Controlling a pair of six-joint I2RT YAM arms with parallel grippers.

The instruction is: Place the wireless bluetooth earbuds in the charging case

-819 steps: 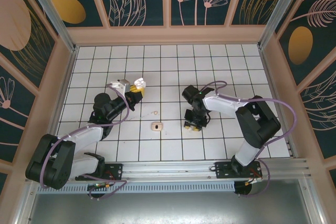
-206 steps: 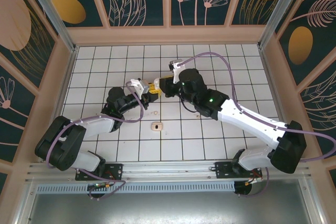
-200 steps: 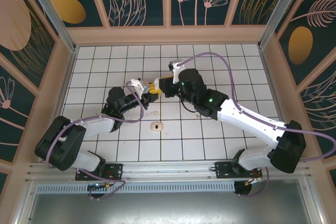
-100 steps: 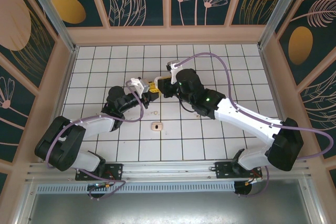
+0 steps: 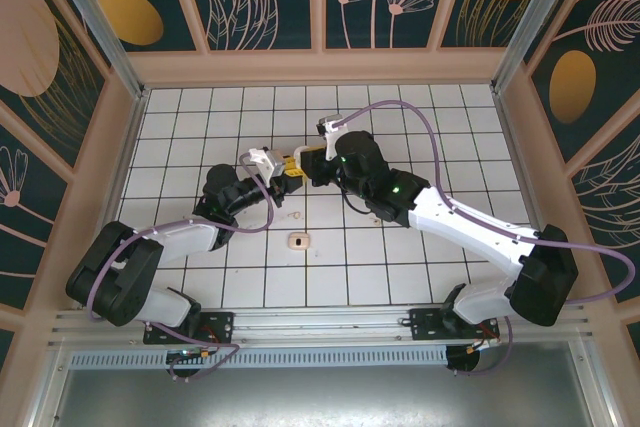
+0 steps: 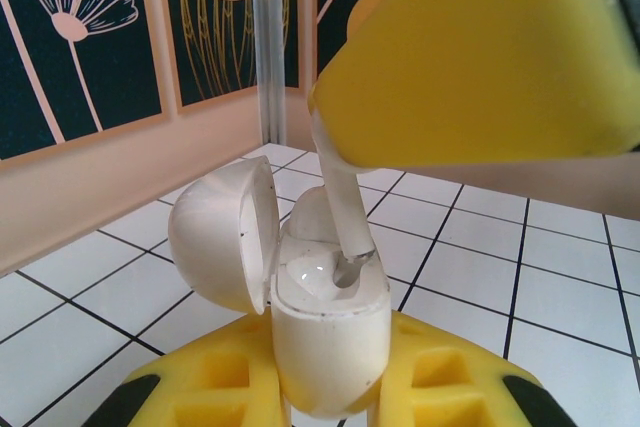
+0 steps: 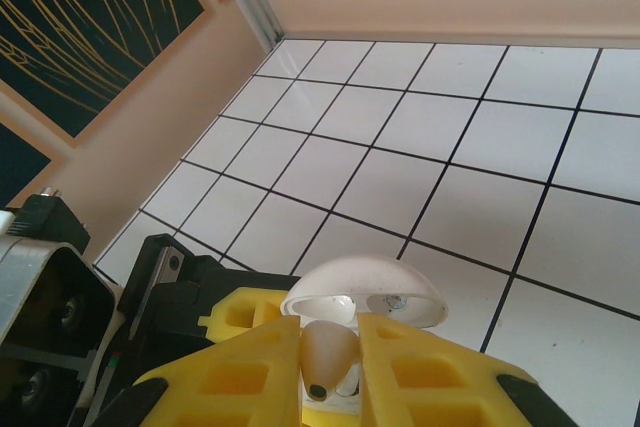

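arms now meeting mid-table: i am easing the earbud (image 6: 343, 209), pinched by right gripper (image 7: 330, 362), into open charging case (image 6: 325, 332) clamped by left gripper (image 6: 325, 402); not yet seated.

Both black-and-white jointed arms reached inward from their bases, the right arm (image 5: 455, 219) stretched long and high, the left arm (image 5: 185, 237) bent at the elbow. Their yellow-fingered grippers met tip to tip at mid-table. The left gripper (image 5: 287, 170) was clamped shut on a white open-lidded charging case (image 6: 330, 332), and the right gripper (image 5: 306, 161) was pinched shut on a white earbud (image 6: 342, 209).
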